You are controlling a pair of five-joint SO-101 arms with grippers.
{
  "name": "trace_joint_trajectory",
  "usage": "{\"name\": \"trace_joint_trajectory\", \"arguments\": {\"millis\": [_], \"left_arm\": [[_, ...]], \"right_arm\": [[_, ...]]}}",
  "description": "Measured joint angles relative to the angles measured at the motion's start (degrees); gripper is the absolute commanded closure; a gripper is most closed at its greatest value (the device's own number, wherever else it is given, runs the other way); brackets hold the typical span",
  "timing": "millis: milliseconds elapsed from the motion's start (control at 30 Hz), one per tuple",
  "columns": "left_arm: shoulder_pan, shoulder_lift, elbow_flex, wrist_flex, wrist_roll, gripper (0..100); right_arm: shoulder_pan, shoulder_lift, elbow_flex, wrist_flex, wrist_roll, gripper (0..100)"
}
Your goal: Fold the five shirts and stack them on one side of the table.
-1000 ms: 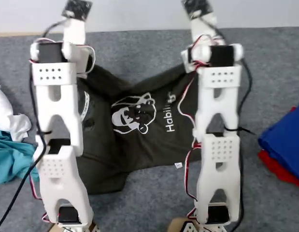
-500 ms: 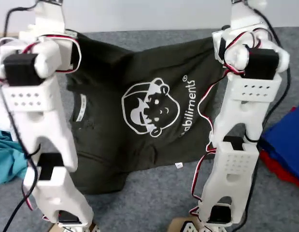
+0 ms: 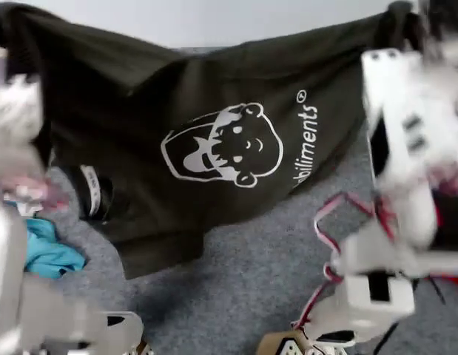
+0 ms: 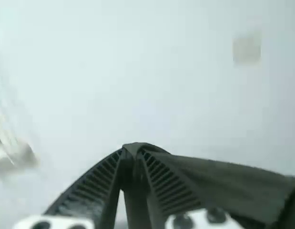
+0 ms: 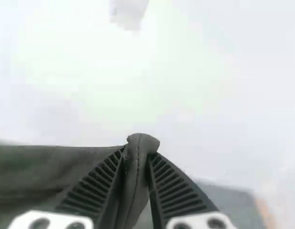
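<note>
The dark shirt (image 3: 125,103) bears white lettering (image 3: 305,148) beside a bear-face emblem (image 3: 223,146).

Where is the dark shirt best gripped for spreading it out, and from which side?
At the two ends of its top edge, one tool each, from the outer sides. The dark shirt hangs spread between the left tool and right tool, each shut on a pinched corner, and the printed front hangs in the air with some slack folds.

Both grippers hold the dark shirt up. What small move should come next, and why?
Probably lower both arms together and lay the dark shirt flat on the grey table. The left gripper and right gripper each pinch an edge, and it hangs spread between them.
</note>
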Motion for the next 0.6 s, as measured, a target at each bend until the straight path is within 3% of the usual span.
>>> {"name": "trace_joint_trajectory", "arguments": {"millis": [167, 367, 600], "left_arm": [[0.00, -7.12, -0.18, -5.71, -0.35, 100], [0.00, -12.75, -1.05, -10.46, -7.91, 100], [0.00, -17.67, -1.85, -11.69, -13.45, 100]], "right_arm": [[0.00, -12.40, 4.48, 0.00, 0.00, 98.9], [0.26, -29.63, 18.73, 0.00, 1.67, 98.9], [6.07, -46.24, 34.46, 0.00, 6.51, 98.9]]}}
